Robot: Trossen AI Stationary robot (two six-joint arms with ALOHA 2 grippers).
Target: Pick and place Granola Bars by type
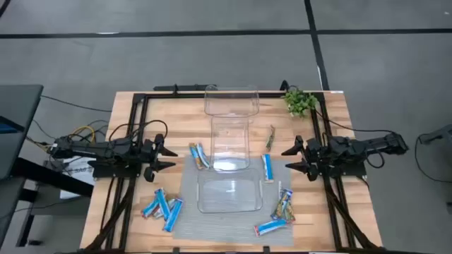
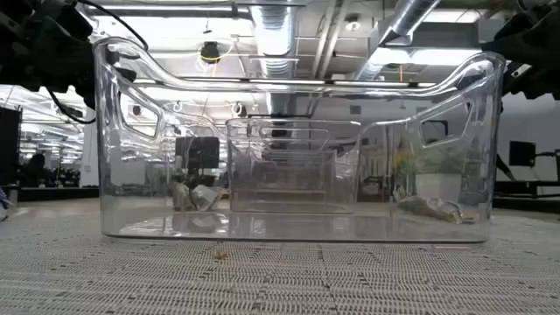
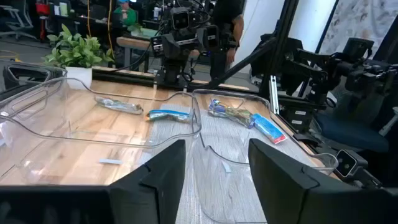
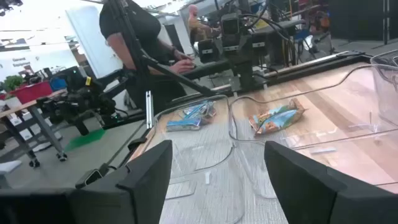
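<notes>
Wooden table [image 1: 127,212] with a grey mesh mat [image 1: 212,222] over its middle front; three clear plastic bins in a line down the centre, the far bin [image 1: 231,101] at the back edge, the middle bin [image 1: 231,143] partly on the mat, the near bin [image 1: 229,194] fully on it; all three look empty. Left gripper [image 1: 167,156] hovers at the table's left side, fingers part open, holding nothing; right gripper [image 1: 291,159] mirrors it at the right side, fingers part open, also holding nothing. Small green plant [image 1: 300,101] at the far right corner. Granola Bars lie loose outside the bins: blue cluster [image 1: 162,207] front left; blue pair [image 1: 199,155] left of the middle bin; one blue bar [image 1: 267,168] right of it; slim dark-green bar [image 1: 270,137] further back; multicoloured bars [image 1: 284,204] and a blue bar [image 1: 271,226] front right.
</notes>
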